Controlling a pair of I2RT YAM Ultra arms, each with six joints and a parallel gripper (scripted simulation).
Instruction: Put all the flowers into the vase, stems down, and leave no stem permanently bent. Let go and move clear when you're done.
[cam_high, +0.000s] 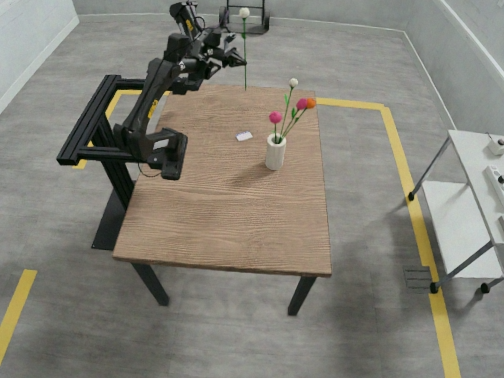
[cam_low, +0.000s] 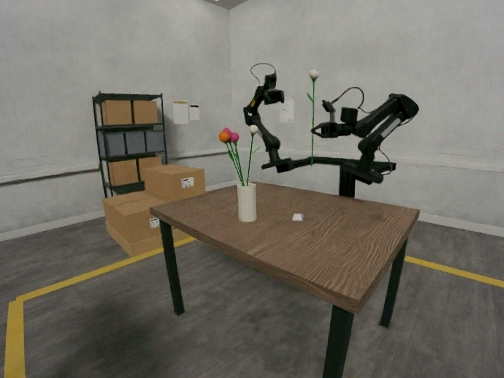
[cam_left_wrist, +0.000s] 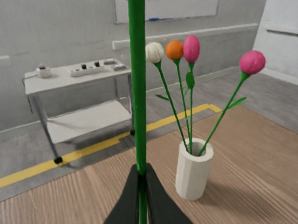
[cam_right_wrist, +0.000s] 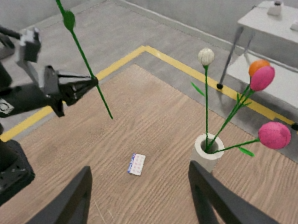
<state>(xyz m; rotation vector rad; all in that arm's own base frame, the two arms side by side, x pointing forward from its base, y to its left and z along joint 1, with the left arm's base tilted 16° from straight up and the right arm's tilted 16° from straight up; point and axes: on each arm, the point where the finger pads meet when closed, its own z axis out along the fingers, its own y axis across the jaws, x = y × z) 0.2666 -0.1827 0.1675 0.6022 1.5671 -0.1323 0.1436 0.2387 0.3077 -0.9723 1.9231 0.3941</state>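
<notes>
Left claw closed, gripping upright green stem

Soft light, faint diffuse shadows.

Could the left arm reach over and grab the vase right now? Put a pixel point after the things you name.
Probably not yet: the left claw (cam_high: 244, 63) (cam_low: 314, 131) (cam_left_wrist: 141, 169) (cam_right_wrist: 97, 79) is shut on a white flower's stem (cam_high: 245, 47) (cam_low: 313, 112) (cam_left_wrist: 137, 80) (cam_right_wrist: 84, 57). Nothing solid seems to stand between it and the vase (cam_high: 274, 156) (cam_low: 247, 204) (cam_left_wrist: 193, 175) (cam_right_wrist: 204, 159).
</notes>
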